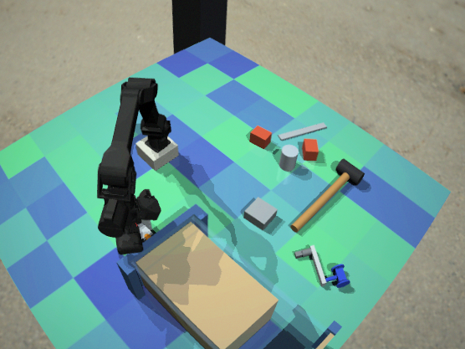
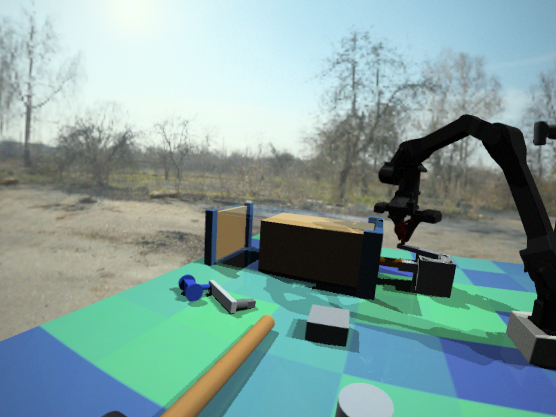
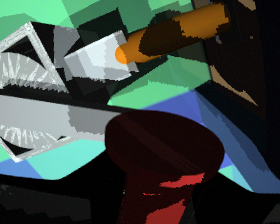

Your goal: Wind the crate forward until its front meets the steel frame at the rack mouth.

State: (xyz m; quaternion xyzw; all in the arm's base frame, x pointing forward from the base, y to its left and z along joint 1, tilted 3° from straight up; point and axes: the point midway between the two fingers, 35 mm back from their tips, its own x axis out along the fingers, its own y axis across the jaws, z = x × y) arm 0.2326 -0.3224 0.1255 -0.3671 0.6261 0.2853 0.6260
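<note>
The tan crate [image 1: 217, 285] [image 2: 310, 246] sits flat in the clear-panelled cubby. Its front is close behind the blue frame [image 1: 171, 225] [image 2: 370, 266] [image 3: 232, 132]; the views do not show whether they touch. An orange strap [image 1: 147, 236] [image 2: 390, 260] [image 3: 190, 30] runs from there to the grey winch [image 2: 435, 276]. The winch handle has a grey crank arm [image 2: 425, 252] [image 3: 50, 114] lying level over the winch top; its key is hidden. My gripper [image 1: 137, 227] [image 2: 403, 228] [image 3: 146, 140] points down and is shut on the handle's red knob, beside the winch on the frame side.
A second crank with a blue knob [image 1: 340, 275] [image 2: 191, 288] lies right of the cubby in the top view. A grey block [image 1: 260, 212] [image 2: 327, 321], a mallet [image 1: 319, 202] [image 2: 225, 366], a grey cylinder [image 1: 288, 158] [image 2: 365, 401], two red blocks [image 1: 260, 136] [image 1: 310, 150] and a flat bar [image 1: 302, 131] lie farther off.
</note>
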